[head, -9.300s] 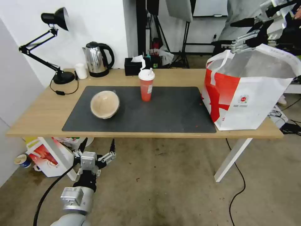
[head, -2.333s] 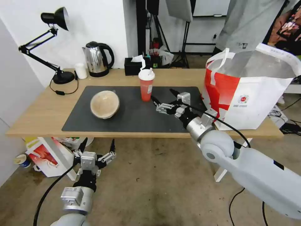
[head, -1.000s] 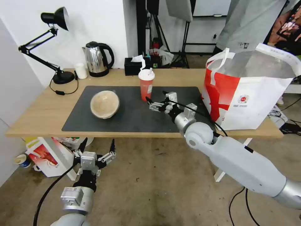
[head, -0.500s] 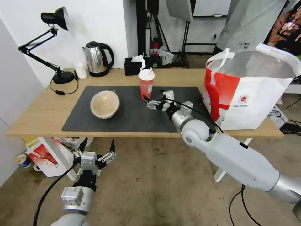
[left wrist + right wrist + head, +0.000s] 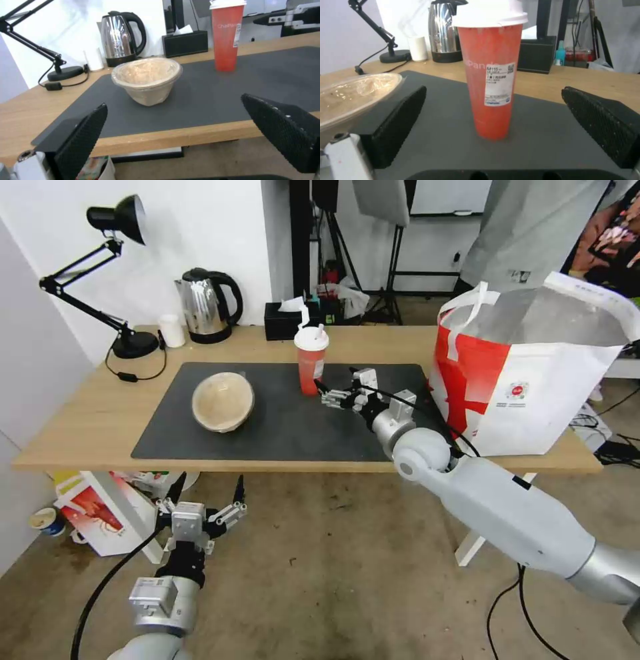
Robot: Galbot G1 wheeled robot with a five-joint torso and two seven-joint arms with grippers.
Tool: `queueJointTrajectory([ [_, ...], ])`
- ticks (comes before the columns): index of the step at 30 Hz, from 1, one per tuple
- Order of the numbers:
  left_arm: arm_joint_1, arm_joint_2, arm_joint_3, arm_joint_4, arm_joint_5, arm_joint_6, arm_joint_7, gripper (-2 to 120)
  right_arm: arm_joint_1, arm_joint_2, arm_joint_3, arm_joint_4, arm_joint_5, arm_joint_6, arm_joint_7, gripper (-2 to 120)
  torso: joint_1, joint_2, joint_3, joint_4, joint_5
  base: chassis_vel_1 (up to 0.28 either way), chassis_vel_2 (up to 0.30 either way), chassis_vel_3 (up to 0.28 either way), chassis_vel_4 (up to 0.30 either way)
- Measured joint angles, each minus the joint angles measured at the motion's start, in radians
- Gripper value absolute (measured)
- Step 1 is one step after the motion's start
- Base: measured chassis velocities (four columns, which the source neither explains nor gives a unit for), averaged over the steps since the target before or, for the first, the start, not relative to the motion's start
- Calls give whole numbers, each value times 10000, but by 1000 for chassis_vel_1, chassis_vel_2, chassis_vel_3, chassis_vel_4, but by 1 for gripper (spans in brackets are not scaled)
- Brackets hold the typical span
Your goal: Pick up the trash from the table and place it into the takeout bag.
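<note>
Reaching across the dark grey rectangular mat (image 5: pixel 373 427), right gripper (image 5: pixel 333 392) spread wide, fingers apart. Tall red drink cup with white lid (image 5: pixel 311 360) upright just ahead of the fingertips, centred between them, not touching. Tan lidded bowl (image 5: pixel 223 401) well off to the gripper's left. Large white-and-red takeout bag (image 5: pixel 533 380) behind its wrist. Left gripper (image 5: pixel 203 499) wide, held in front of the light-wood table (image 5: pixel 73 427) edge.
</note>
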Motion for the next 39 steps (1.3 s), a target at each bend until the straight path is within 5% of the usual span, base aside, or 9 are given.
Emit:
queueJointTrajectory([
  [39, 0, 0, 0, 0, 0, 0, 0, 100, 1008, 1883, -141, -3359, -246, 484, -1034, 100, 0, 0, 1, 0, 0, 0, 0, 0, 0],
])
